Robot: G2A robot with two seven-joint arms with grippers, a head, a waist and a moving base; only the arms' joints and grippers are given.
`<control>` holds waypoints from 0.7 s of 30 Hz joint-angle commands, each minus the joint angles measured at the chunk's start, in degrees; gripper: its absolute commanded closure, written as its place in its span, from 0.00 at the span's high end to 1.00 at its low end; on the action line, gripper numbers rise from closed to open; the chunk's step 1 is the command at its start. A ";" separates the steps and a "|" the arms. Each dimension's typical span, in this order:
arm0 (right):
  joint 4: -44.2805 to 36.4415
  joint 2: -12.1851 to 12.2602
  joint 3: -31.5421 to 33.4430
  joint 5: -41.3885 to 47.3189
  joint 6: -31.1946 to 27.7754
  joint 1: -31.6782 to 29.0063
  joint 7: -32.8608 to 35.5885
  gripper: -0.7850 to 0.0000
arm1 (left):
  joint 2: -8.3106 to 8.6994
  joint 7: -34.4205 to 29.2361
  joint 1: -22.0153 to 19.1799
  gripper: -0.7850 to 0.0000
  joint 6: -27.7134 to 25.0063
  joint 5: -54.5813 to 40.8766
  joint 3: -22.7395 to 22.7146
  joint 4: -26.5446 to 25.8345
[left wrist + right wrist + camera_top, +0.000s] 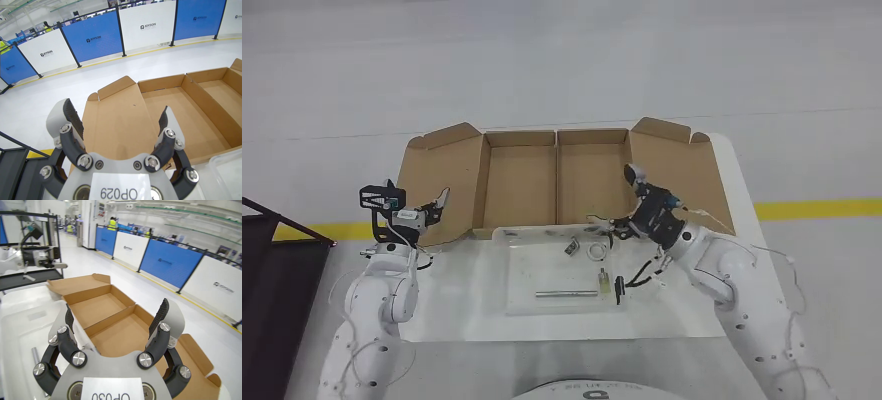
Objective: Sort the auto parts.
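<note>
Item 1, nearest me: a clear plastic tray [517,300] on the white table [442,325], touching the front of the cardboard box [522,185]. All the parts I am to sort lie in this tray.
- A metal rod [567,294] lies lengthwise near the front wall.
- A small black part [619,290] and a pale part [603,279] sit just beside the rod's right end.
- A metal clip [570,246] and a white ring [597,251] sit near the back wall.

Item 2: the left gripper [407,197], held above the box's left flap. I read its jaws as spread wide, gripping nothing.

Item 3: the right gripper [614,197], held above the tray's far right corner where it meets the box. Its jaws are likewise spread and hold nothing.

Item 4: the cardboard box, with its flaps folded outward. A divider splits it into two compartments side by side.

Item 5, farthest: a yellow floor line [817,209], then blue and white fence panels [90,43].
</note>
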 commanded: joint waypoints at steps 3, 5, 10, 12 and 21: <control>2.55 0.42 -1.08 2.74 -8.82 1.15 3.99 1.00 | 0.00 0.00 0.00 1.00 0.00 0.00 0.00 0.00; 3.37 0.69 -0.94 4.26 -11.80 1.15 5.96 1.00 | 0.00 0.00 0.00 1.00 0.00 0.00 0.00 0.00; 4.78 1.33 -1.09 7.57 -16.06 0.84 13.66 0.80 | 0.00 0.00 0.00 1.00 0.00 0.00 0.00 0.00; 5.13 1.42 -1.69 7.77 -15.03 1.02 17.00 0.63 | 0.00 0.00 0.00 1.00 0.00 0.00 0.00 0.00; 6.50 1.14 -5.73 10.38 -7.66 2.61 25.51 0.48 | 0.00 0.00 0.00 1.00 0.00 0.00 0.00 0.00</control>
